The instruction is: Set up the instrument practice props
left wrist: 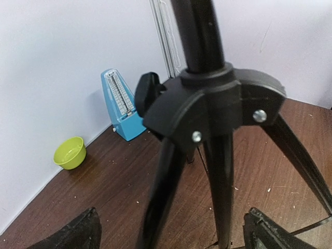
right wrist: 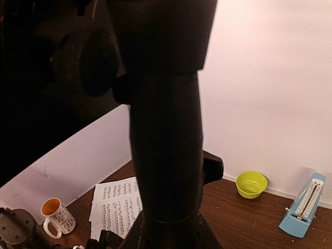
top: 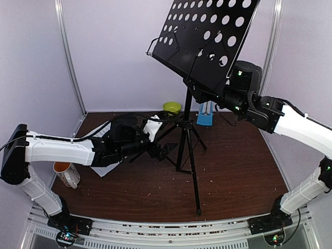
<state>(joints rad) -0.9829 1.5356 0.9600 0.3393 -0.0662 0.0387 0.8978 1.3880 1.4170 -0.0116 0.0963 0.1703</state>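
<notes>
The music stand (top: 193, 155) is upright on its tripod in the middle of the table (top: 238, 166), with one leg reaching towards the near edge. Its perforated desk is tilted high above the far half of the table.

The left fingers (left wrist: 78, 233) are spread wide apart, one on each side of the tripod's hub where the legs meet the pole. Neither finger touches it. The right fingers (top: 217, 98) are up at the neck of the stand, just under the desk. They look clamped on the pole there, which fills the right wrist view.

The blue metronome (top: 206, 115) stands at the far side of the table by the back wall, just right of the pole. The lime-green bowl (top: 172, 107) sits near it to the left, also against the wall.

The sheet-music pages (right wrist: 116, 207) lie flat on the left part of the table, overlapping each other and partly hidden beneath the left arm. A white mug (top: 66, 175) with an orange inside stands near the left edge, close to the pages.
</notes>
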